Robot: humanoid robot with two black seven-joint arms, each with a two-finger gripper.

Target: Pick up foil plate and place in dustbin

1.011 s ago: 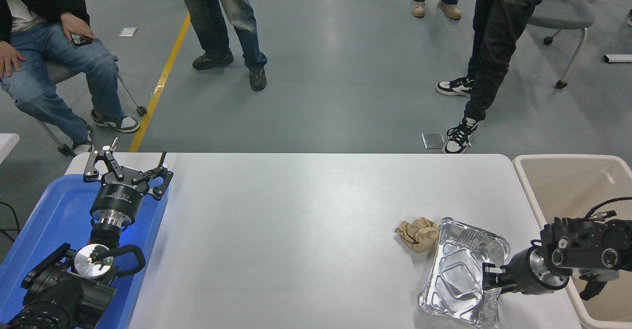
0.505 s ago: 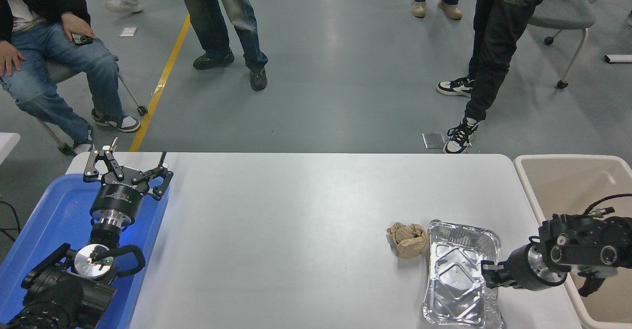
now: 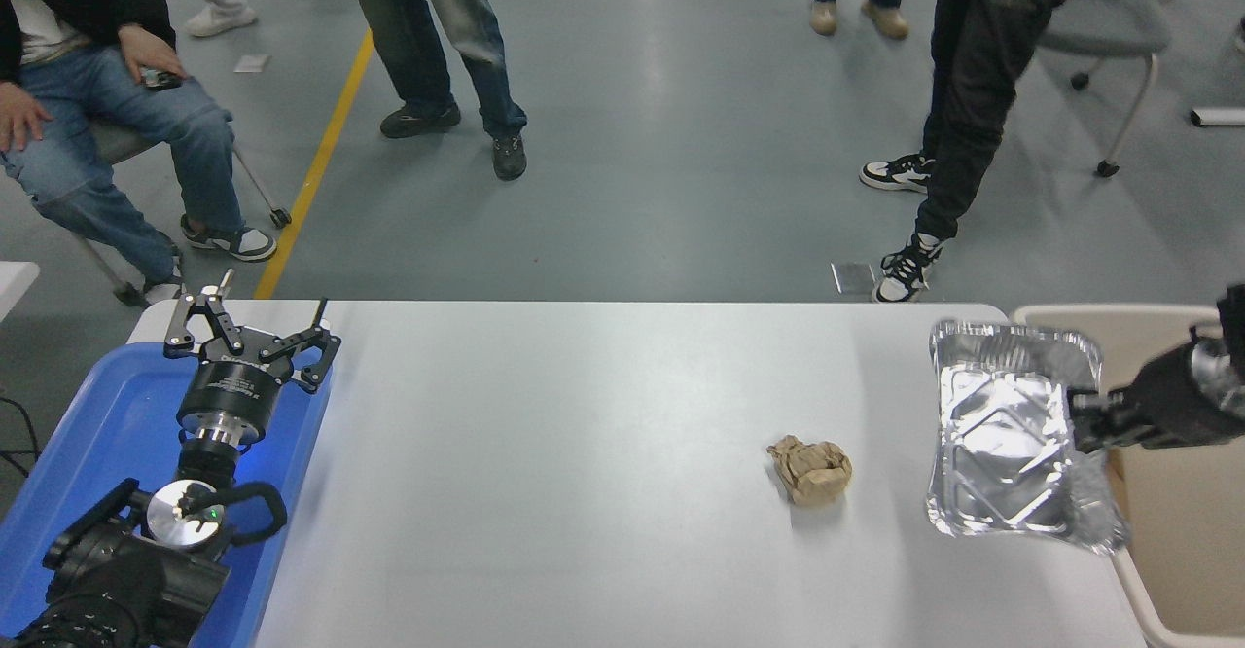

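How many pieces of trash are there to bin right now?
2: the foil plate held by the right gripper near the dustbin, and a crumpled paper ball on the table.

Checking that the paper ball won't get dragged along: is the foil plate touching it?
Apart. The head view shows bare white table between the crumpled paper ball and the foil plate, which the right gripper holds by its right rim.

A shiny silver foil plate, its base embossed with ridges, glints beside a black end effector over a beige dustbin. A crumpled brown paper ball sits on the white surface; a blue tray lies under the other black end effector.
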